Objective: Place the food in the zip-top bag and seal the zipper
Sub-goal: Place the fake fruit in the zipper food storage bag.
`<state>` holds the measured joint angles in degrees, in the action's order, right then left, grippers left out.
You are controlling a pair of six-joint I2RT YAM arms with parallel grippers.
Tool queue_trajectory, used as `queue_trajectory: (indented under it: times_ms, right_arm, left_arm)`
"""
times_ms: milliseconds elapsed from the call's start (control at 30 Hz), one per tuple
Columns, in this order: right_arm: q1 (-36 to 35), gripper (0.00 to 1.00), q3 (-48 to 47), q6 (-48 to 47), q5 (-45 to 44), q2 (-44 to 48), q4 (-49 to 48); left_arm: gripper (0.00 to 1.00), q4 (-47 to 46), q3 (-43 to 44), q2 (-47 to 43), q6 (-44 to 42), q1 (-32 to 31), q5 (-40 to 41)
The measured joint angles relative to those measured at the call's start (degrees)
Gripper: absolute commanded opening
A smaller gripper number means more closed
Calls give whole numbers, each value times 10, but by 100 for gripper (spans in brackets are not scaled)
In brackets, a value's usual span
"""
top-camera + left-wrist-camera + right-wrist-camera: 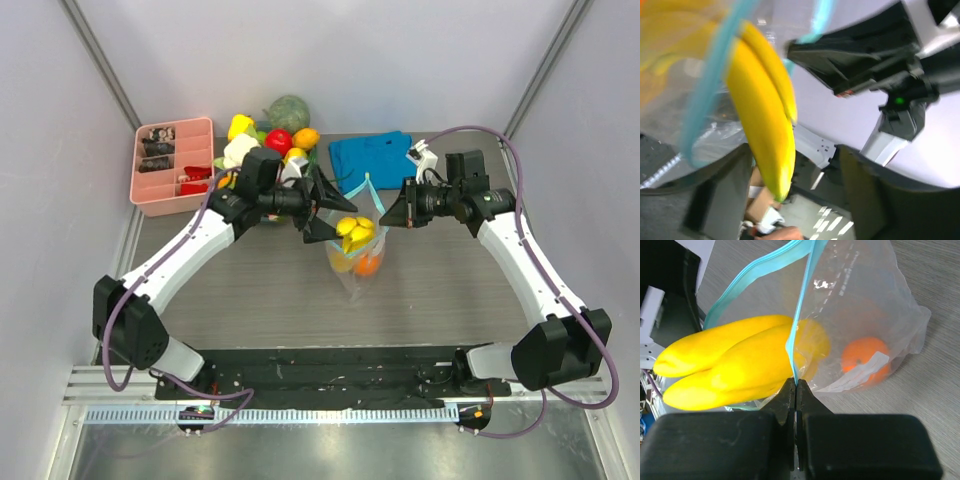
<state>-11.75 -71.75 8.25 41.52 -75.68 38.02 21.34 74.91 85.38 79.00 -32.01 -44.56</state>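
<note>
Half the banana bunch (735, 365) lies between my spread left gripper (330, 218); I should push it deeper, with my right gripper (796, 390) pinching the zipper (755, 274).

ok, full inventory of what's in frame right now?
clear plastic zip-top bag: one, blue-teal mouth strip, table centre
yellow toy banana bunch: one, yellow, partway into the bag's mouth
orange toy fruit: one, orange, inside the bag
loose toy foods: pile, count unclear, red, yellow, white, dark green, far side
pink plastic compartment tray: one, pink, far left
folded blue cloth: one, blue, far side, right of the pile
left hand: one, black, open beside the banana bunch
right hand: one, black, shut on the bag's mouth edge
</note>
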Motion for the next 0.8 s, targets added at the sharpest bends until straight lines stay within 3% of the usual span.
queue_trajectory:
  times_ms: [33,100,267,533,800]
  right_arm:
    - [0,1,2,-1,0,0,0]
    - [0,1,4,-4,2,1,0]
    - [0,1,5,-11,6,2,1]
    - [2,1,8,-24,12,8,6]
    - [2,1,8,-37,22,13,9]
  left_arm:
    - [100,-1,15,0,-10,0,0]
    - [100,5,52,0,-47,0,8]
    - [90,47,130,-24,-168,7,78]
    - [88,155,143,-49,-375,20,205]
    - [85,211,162,-3,-500,16,231]
